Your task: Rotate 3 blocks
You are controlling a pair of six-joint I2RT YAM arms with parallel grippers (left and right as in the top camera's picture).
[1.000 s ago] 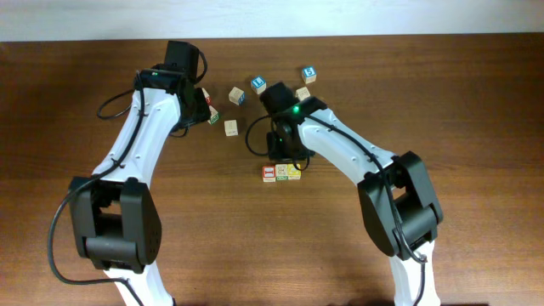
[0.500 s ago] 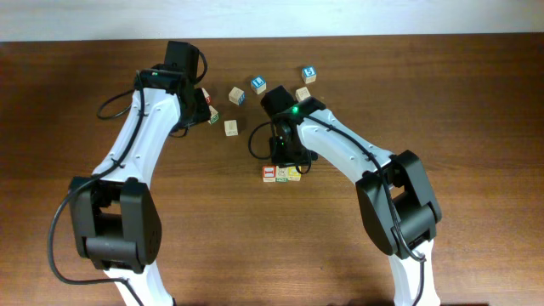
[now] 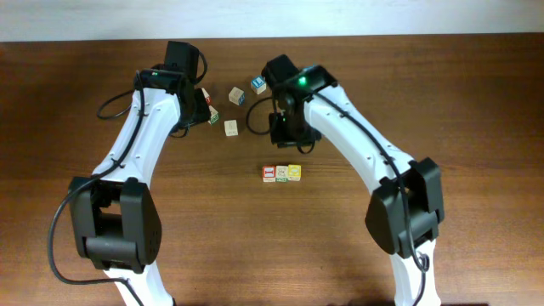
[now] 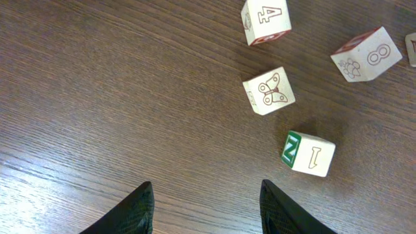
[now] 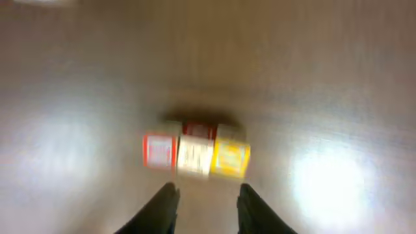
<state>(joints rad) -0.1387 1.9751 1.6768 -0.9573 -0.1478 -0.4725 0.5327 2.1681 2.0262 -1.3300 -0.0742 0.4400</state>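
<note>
- Overhead: a dark wooden table (image 3: 442, 102) is bounded by a pale strip (image 3: 272, 17) at the far edge. The three blocks (image 3: 281, 172) are lined up touching, mid-table.
- Left wrist: the left gripper (image 4: 206, 185) is spread, empty, over bare wood. The markings on the lettered cubes (image 4: 269, 91) can be read best here.
- Right wrist: blurred. The right gripper (image 5: 208, 188) is parted, empty, just short of the row.

You have the three blocks (image 3: 281, 172) touching side by side in a left-to-right row on the table (image 3: 476, 127). Loose cubes (image 3: 231, 127) lie scattered behind them, well apart, mostly to the left.
</note>
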